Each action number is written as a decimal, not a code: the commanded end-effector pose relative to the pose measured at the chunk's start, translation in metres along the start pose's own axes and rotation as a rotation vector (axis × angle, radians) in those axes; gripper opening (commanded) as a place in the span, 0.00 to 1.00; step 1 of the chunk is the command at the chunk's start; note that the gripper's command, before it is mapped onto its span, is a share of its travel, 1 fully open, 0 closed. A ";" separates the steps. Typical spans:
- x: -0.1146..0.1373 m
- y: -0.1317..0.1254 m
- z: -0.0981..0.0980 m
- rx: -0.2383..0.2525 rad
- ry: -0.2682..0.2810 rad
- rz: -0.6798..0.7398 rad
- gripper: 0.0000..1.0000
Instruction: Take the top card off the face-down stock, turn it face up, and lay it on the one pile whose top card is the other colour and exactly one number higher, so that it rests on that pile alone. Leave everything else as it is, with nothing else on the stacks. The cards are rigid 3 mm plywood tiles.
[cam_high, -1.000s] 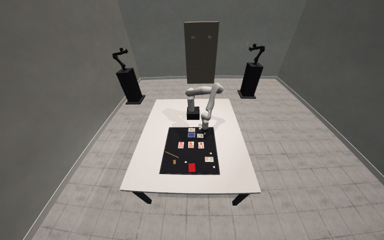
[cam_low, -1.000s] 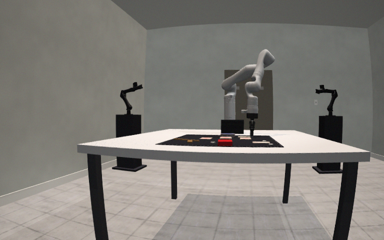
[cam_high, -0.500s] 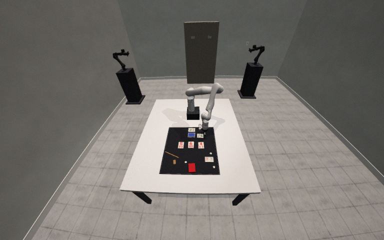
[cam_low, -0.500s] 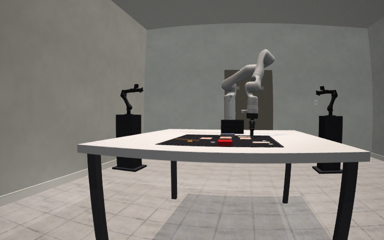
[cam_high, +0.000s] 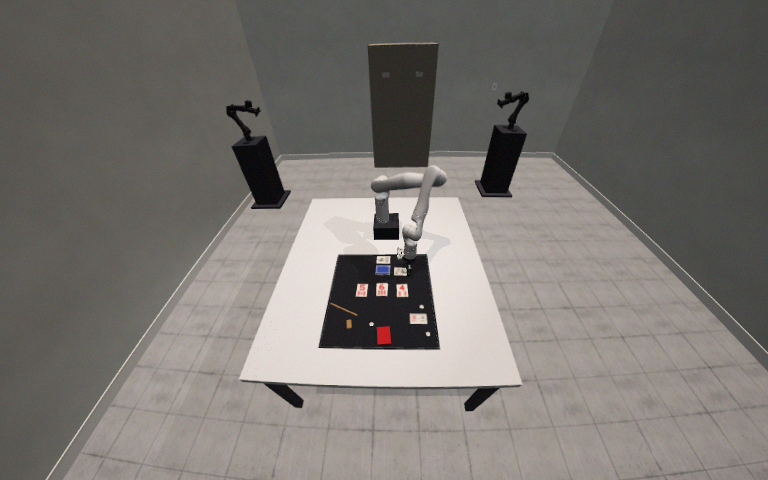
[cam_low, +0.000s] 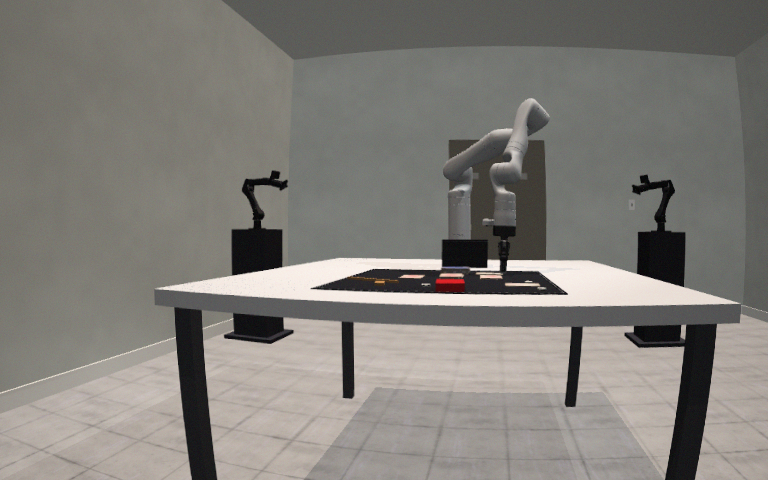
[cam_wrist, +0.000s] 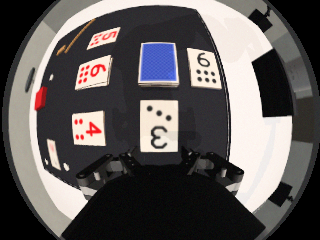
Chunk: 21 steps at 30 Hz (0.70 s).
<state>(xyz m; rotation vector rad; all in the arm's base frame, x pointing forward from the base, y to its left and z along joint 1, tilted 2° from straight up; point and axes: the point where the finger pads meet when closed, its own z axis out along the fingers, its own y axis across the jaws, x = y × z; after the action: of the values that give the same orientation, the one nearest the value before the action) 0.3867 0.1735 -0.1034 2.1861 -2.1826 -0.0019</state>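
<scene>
On the black mat (cam_high: 339, 336) (cam_wrist: 126, 103) lies the blue face-down stock (cam_high: 382, 270) (cam_wrist: 159, 63) (cam_low: 455, 267). A face-up black 3 (cam_high: 399, 271) (cam_wrist: 160, 127) lies beside it, and a black 6 (cam_high: 383, 259) (cam_wrist: 204, 68) on the stock's other side. A row of red cards shows a 5 (cam_high: 361, 290) (cam_wrist: 104, 38), a 6 (cam_high: 381, 289) (cam_wrist: 94, 72) and a 4 (cam_high: 402, 290) (cam_wrist: 88, 128). My gripper (cam_high: 408, 270) (cam_low: 502, 263) (cam_wrist: 159, 152) is open and empty. It hangs low over the mat at the edge of the black 3, with nothing between its fingers.
One more face-up card (cam_high: 417, 318) lies near the mat's right side. A red block (cam_high: 384, 334) (cam_low: 450, 284), a wooden stick (cam_high: 342, 309), a small wooden block (cam_high: 348, 323) and a few small white pieces (cam_high: 371, 323) lie on the mat's front part. The arm's black base (cam_high: 385, 226) stands behind the mat.
</scene>
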 end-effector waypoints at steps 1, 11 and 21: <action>-0.001 -0.001 -0.006 0.003 -0.003 0.000 0.85; 0.000 -0.001 -0.044 0.003 -0.003 0.000 0.85; 0.001 -0.001 -0.076 0.003 -0.003 0.000 0.85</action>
<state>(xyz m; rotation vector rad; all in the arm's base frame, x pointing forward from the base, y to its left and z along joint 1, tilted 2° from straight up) 0.3876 0.1684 -0.0378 2.1699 -2.1804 0.0011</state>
